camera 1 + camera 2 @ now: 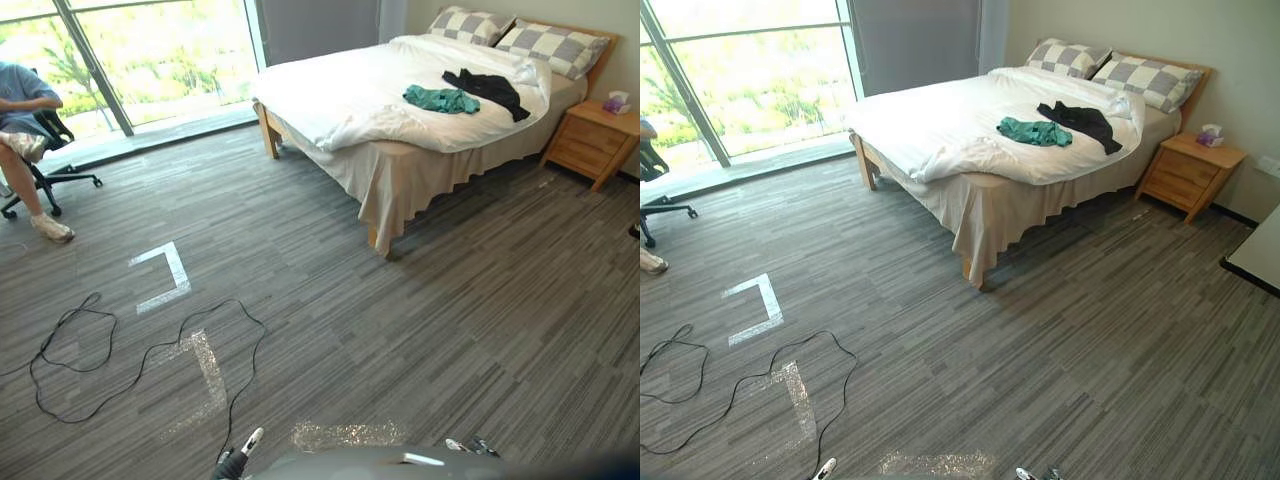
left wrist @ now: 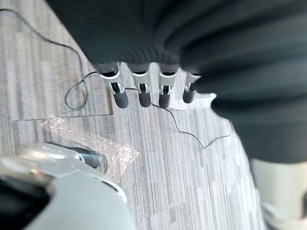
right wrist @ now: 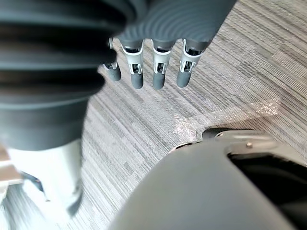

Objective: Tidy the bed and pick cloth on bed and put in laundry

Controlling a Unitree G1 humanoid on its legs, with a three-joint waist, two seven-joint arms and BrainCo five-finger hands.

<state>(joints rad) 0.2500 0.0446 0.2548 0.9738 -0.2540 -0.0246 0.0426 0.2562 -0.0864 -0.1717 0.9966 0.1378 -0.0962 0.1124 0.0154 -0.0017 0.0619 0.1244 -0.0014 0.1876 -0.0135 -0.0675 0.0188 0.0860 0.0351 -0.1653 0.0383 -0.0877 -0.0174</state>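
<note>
Well across the room stood the bed (image 1: 410,185), its near corner and long side facing a wide stretch of bare grey striped carpet (image 1: 470,320). On the white duvet (image 1: 340,95), which hung over the foot edge in loose folds, lay the green cloth (image 1: 441,99), bunched up, and the black cloth (image 1: 490,90) just beside it, toward the two checked pillows (image 1: 555,45) at the headboard. The two cloths looked to touch or nearly touch. A wooden nightstand (image 1: 592,140) stood at the far side of the bed against the wall, with a tissue box (image 1: 617,102) on top.

To the left, tall windows (image 1: 150,50) ran along the wall, and a person (image 1: 20,110) sat in an office chair (image 1: 50,170) near them, well apart from the bed. Pale tape corners (image 1: 165,275) marked the carpet between the robot and the chair.

The left hand (image 2: 139,88) hung over the carpet with its fingers straight and nothing in them. The right hand (image 3: 158,72) was the same, fingers extended over the floor, empty. Both hands were far from the bed and the cloths.
</note>
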